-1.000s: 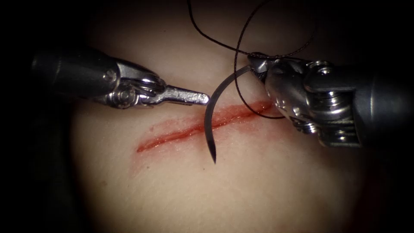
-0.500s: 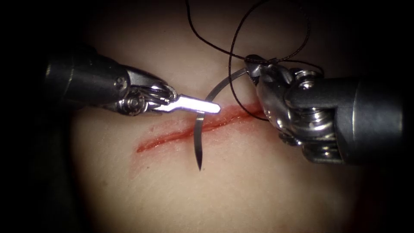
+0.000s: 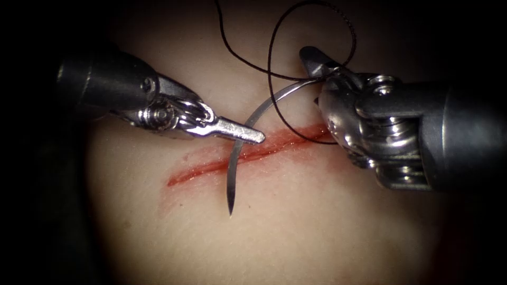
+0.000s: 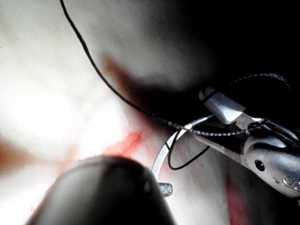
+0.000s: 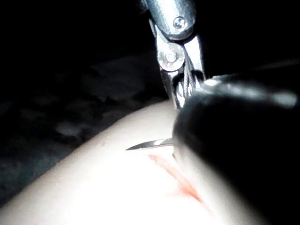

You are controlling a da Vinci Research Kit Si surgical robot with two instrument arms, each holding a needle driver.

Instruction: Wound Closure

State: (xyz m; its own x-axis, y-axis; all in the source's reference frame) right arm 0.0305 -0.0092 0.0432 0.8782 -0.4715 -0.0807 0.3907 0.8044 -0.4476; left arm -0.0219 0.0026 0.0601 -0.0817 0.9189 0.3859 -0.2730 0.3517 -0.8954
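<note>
The curved needle (image 3: 231, 179) hangs over the cut (image 3: 206, 168) in the tissue (image 3: 317, 221), free of it, its tip pointing down past the cut's near lip. My left tool (image 3: 253, 136) is shut on the needle about mid-curve, just above the cut. My right tool (image 3: 314, 68) stands open at the needle's tail end, holding nothing, on the cut's right. Black thread (image 3: 269, 63) loops from the tail above the tools. The left wrist view shows the needle (image 4: 161, 154) and the right tool (image 4: 202, 117) open around its tail. The needle's tip (image 5: 145, 145) shows in the right wrist view.
Red fluid lines the cut and stains its right end under the right tool. The thread (image 4: 93, 70) trails up and away across the tissue. The left tool's wrist (image 5: 180, 61) stands well to the left of the right tool.
The left tool came in from the left and shut on the needle's mid-curve. The right tool's jaws opened off the tail end. The needle shifted left and down.
</note>
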